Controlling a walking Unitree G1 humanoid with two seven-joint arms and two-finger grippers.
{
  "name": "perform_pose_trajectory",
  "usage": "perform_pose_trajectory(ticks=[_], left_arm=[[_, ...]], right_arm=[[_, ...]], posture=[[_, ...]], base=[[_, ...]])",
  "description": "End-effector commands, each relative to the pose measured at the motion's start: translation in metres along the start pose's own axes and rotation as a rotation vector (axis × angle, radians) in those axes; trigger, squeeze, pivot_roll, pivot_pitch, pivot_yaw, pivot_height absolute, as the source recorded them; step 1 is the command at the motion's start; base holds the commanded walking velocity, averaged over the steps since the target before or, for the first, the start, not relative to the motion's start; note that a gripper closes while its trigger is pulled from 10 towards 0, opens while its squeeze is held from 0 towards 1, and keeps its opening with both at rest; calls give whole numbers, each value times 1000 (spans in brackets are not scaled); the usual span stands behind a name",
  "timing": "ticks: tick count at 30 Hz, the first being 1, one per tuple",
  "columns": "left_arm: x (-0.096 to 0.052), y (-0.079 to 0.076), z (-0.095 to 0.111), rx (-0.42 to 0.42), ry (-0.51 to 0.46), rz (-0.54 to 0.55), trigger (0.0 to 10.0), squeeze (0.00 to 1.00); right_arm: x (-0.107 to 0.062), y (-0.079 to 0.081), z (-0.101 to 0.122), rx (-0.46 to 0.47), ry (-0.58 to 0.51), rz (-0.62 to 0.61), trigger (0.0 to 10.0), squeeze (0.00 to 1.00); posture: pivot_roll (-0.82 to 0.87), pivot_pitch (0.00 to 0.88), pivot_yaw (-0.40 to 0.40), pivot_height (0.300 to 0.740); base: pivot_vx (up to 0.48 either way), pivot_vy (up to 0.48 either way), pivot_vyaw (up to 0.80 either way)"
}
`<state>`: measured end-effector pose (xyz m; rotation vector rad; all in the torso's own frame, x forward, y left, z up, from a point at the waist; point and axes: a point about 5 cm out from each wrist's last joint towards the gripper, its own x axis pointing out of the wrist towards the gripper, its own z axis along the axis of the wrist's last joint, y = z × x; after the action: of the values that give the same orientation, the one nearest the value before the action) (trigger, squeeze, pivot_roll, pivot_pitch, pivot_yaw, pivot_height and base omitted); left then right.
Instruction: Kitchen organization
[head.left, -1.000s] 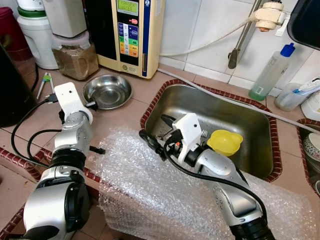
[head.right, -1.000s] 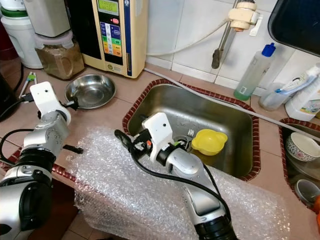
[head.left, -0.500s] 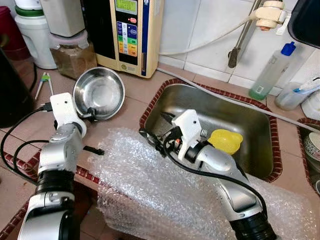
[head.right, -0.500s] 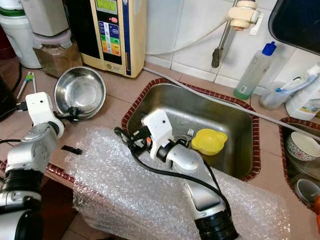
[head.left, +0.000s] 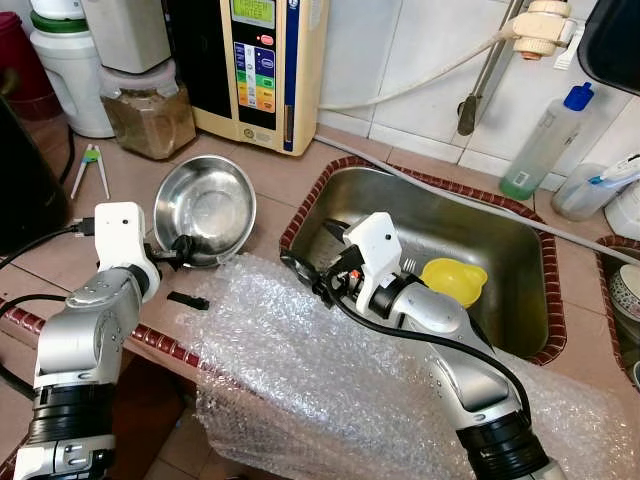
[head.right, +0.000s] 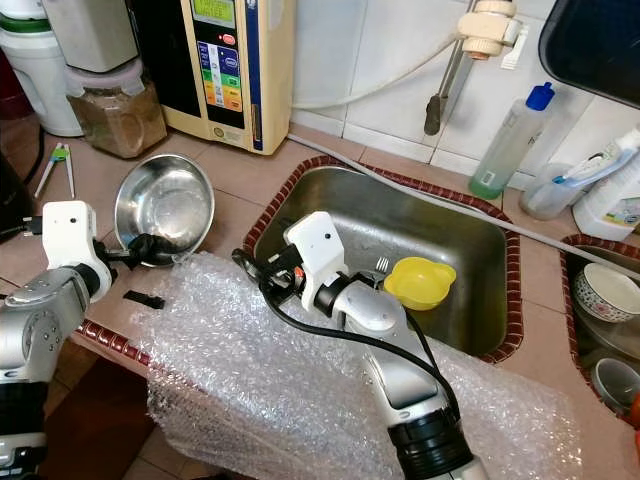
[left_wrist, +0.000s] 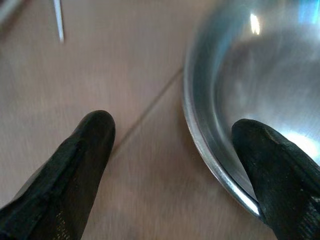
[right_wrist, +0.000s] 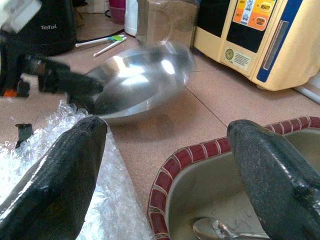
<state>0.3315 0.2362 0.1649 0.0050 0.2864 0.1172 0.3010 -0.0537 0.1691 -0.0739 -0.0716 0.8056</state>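
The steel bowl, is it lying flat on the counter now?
No, the steel bowl is tilted up on its edge, with the left gripper at its near rim.

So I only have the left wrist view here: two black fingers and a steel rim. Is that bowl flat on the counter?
Observer: No. The steel bowl is tilted, its far rim raised, its near rim at the left end effector.
Operator: Where's the other arm?
Observer: The right end effector hangs open over the sink's near-left corner, holding nothing.
Operator: Anything in the sink?
Observer: A yellow cup and a spoon.
Operator: What's beside the bowl?
Observer: A sheet of bubble wrap draped over the counter edge.
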Motion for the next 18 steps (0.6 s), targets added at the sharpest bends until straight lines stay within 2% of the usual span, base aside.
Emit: perform_pose_trajectory(ticks=[1,2,3,5,9,12,13,14,16,17,18], left_arm=[[1,-3,9,38,-35,7,10000,0],[2,-4,12,47,-49,5,10000,0],[2,-7,18,50,-75,6,10000,1000],[3,-16,31,12,-139,-21,10000,1000],[2,-22,33,-4,-167,-65,10000,1000],[5,-27,26,1,-130,-45,10000,1000],[5,-28,23,-17,-116,-52,10000,1000],[6,-30,18,-70,-75,-57,10000,1000],[7,-31,14,-95,-46,-49,10000,1000],[7,-31,12,-106,-32,-48,10000,949],[7,-30,9,-117,-17,-39,10000,0]], right_arm=[[1,-1,3,-19,-8,6,10000,0],[1,-1,3,-19,-8,6,10000,0],[1,-1,3,-21,-7,5,10000,0],[1,-2,3,-22,-5,6,10000,0],[1,-1,2,-27,-4,8,10000,0],[2,-1,4,-29,-9,7,10000,0],[2,-1,4,-29,-9,6,10000,0],[2,-1,5,-29,-10,7,10000,0],[3,-1,5,-30,-11,8,10000,0],[3,0,5,-30,-11,10,10000,0],[3,0,5,-35,-11,13,10000,0]], posture=[[126,91,-62,740],[126,91,-62,740],[122,88,-63,740],[119,86,-64,740],[118,85,-63,740],[114,84,-61,740],[113,84,-62,740],[114,85,-62,740],[115,84,-64,740],[115,84,-64,740],[113,83,-65,740]], base=[[0,0,0],[0,0,0],[0,0,0],[0,0,0],[0,0,0],[0,0,0],[0,0,0],[0,0,0],[0,0,0],[0,0,0],[0,0,0]])
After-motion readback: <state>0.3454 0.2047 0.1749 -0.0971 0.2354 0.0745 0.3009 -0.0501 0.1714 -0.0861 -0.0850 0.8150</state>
